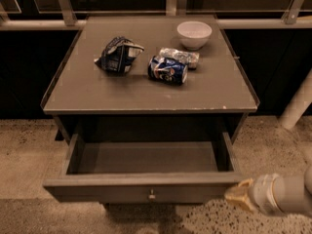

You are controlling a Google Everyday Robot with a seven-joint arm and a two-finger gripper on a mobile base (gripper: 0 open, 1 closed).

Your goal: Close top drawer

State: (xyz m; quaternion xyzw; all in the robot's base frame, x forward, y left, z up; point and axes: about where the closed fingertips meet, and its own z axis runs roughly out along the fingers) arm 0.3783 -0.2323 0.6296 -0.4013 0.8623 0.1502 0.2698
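The top drawer (146,186) of the grey-brown cabinet is pulled far out toward me and its inside is bare. Its flat front panel has a small round metal knob (152,195) at centre. My gripper (237,196) comes in from the lower right, its tan tip right at the right end of the drawer front, about level with the knob. I cannot tell if it touches the panel.
On the cabinet top (87,89) lie a crumpled dark chip bag (118,55), a blue can (168,69) on its side, a second crushed can (180,56) and a white bowl (194,34). A railing runs behind. A pale post (297,104) stands at right. Speckled floor lies below.
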